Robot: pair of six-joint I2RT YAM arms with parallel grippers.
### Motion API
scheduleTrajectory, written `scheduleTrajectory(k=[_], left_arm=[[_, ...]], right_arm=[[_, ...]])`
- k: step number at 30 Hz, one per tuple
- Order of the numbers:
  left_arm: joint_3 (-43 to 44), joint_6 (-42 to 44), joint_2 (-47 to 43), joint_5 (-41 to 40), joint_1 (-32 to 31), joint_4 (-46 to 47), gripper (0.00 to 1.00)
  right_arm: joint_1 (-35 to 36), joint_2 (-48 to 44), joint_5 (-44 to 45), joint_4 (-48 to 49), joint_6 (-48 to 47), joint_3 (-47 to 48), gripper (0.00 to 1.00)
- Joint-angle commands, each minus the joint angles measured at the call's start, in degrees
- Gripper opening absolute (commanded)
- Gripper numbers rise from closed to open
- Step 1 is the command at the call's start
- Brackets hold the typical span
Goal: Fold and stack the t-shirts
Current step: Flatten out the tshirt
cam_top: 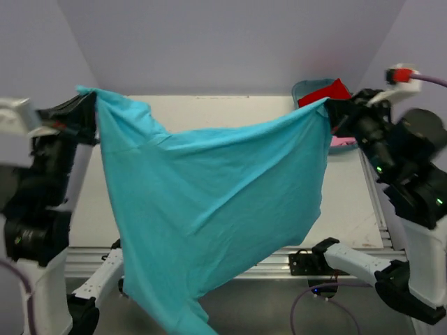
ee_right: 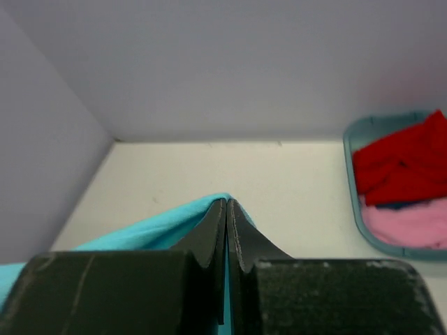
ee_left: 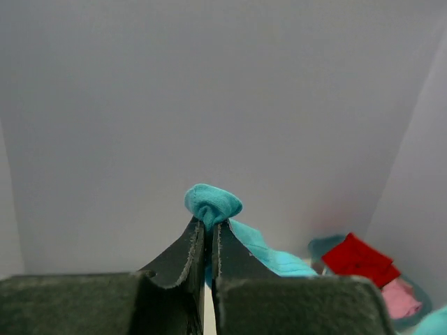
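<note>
**First shirt aloft, no fold made yet**

The turquoise t-shirt (cam_top: 209, 209) hangs spread in the air between the two arms. It is stretched along its upper edge and sags in the middle, and its lower part drapes down past the near edge of the white table (cam_top: 230, 115). No fold shows in it, and no folded shirt shows on the part of the table in view. At the far right corner a teal tub (ee_right: 351, 188) holds the red t-shirt (ee_right: 401, 164) heaped beside the pale pink t-shirt (ee_right: 412, 223), both crumpled. The left gripper (ee_left: 208, 225) is pressed together on a bunched corner of the turquoise cloth, a nub of which pokes out past the fingertips. The right gripper (ee_right: 227, 204) is likewise pinched tight on the opposite corner. By this showing the job is near its start: the shirt in hand has yet to be laid flat and folded, and two more wait in the tub.
</note>
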Motion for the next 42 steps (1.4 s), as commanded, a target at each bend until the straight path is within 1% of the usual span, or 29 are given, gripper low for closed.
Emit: scheduleTrajectory(k=[1,2,4,5,6,7,8,10,11,12,13,14,15,17,19,22,23,26,30,31,32,33,34,35,36,37,39,41,42], left_arm=[[-13.9,3.2,11.9,-9.6,-0.1,-1.5,0.0],[-16.7,3.6,13.1,-11.9,-0.1,0.2,0.0],[-23.3,4.1,18.4,-16.1,0.0,5.4,0.0],[-24.8,4.4,20.9,-17.1,0.0,7.2,0.0],[-25.6,4.4,26.6,-17.9,0.1,10.0,0.0],[-25.6,4.5,30.0,-19.3,0.3,11.2,0.0],[-24.9,4.4,36.7,-20.2,0.4,12.2,0.0],[-21.9,4.0,43.4,-21.0,0.9,15.2,0.0],[-20.6,4.3,49.5,-21.0,1.1,16.4,0.0],[-16.7,4.2,52.5,-20.9,1.4,16.7,0.0],[-14.9,4.3,55.0,-20.8,1.9,16.7,0.0],[-13.1,4.4,59.4,-20.4,2.1,17.3,0.0],[-10.2,4.9,61.1,-20.1,2.4,17.5,0.0],[-8.3,5.8,64.2,-20.5,2.8,18.7,0.0],[-6.9,6.4,65.1,-19.8,3.3,19.6,0.0],[-7.8,6.6,65.1,-18.6,3.9,22.4,0.0],[-8.2,6.6,64.7,-17.9,4.1,24.1,0.0],[-9.6,6.7,65.4,-16.1,4.6,28.0,0.0],[-7.9,6.4,67.6,-14.3,4.7,27.6,0.0],[-7.9,6.2,67.6,-14.4,4.7,27.5,0.04],[-8.2,5.2,66.5,-14.9,4.7,27.5,0.16],[-9.9,4.9,65.6,-15.6,4.7,28.7,0.59],[-10.9,4.3,64.7,-17.3,4.6,29.4,0.77],[-11.8,4.1,62.5,-17.9,4.6,30.3,0.99],[-13.3,4.1,61.4,-18.5,4.6,30.6,1.0],[-14.0,4.1,59.1,-19.1,4.6,30.8,1.0],[-15.9,3.7,56.8,-18.3,4.6,30.0,1.0],[-18.4,1.8,53.0,-15.4,4.6,27.6,1.0],[-20.0,1.1,51.6,-13.7,4.6,27.1,1.0]], right_arm=[[0.0,12.0,8.3,-3.3,1.1,-8.0,0.0],[0.0,16.6,8.9,-2.5,1.5,-9.7,0.0],[0.0,22.2,10.5,0.6,1.8,-13.2,0.0],[-0.2,28.3,11.1,1.7,1.8,-13.4,0.0],[-0.6,32.5,11.8,2.6,2.1,-11.9,0.0],[-1.0,36.0,13.6,2.7,2.9,-10.1,0.0],[-1.3,43.2,14.2,2.8,3.1,-5.7,0.0],[-1.8,49.5,14.6,4.1,3.6,-0.8,0.0],[-1.9,52.9,15.1,4.3,3.6,4.5,0.0],[-1.9,58.3,16.2,4.8,3.6,7.1,0.0],[-2.0,61.4,16.8,4.8,3.6,9.7,0.0],[-2.1,63.7,16.7,4.6,3.7,14.8,0.0],[-2.2,67.8,17.1,3.9,3.6,17.1,0.0],[-2.1,70.3,18.4,3.7,3.0,21.0,0.0],[-2.2,71.3,19.3,5.0,2.2,20.9,0.0],[-2.5,68.1,21.4,10.6,2.2,14.8,0.0],[-2.6,67.2,21.9,13.4,2.2,11.2,0.0],[-2.8,64.9,24.1,16.8,2.2,6.6,0.0],[-3.0,66.5,28.1,16.2,2.2,8.1,0.0],[-3.1,66.8,28.1,15.9,2.2,8.3,0.0],[-3.1,67.0,29.5,15.8,2.2,8.2,0.0],[-3.2,66.8,29.8,15.7,2.1,7.9,0.03],[-3.1,66.6,30.1,15.7,1.9,7.6,0.29],[-3.2,66.2,30.0,16.1,1.8,6.3,0.5],[-3.2,64.7,29.9,16.5,1.6,5.3,0.67],[-3.2,63.8,29.4,17.0,1.5,3.1,0.98],[-3.1,60.4,27.9,18.4,1.7,0.5,0.99],[-3.1,57.5,25.1,20.1,2.2,-4.6,0.99],[-2.9,54.3,23.7,20.7,3.1,-6.6,0.99]])
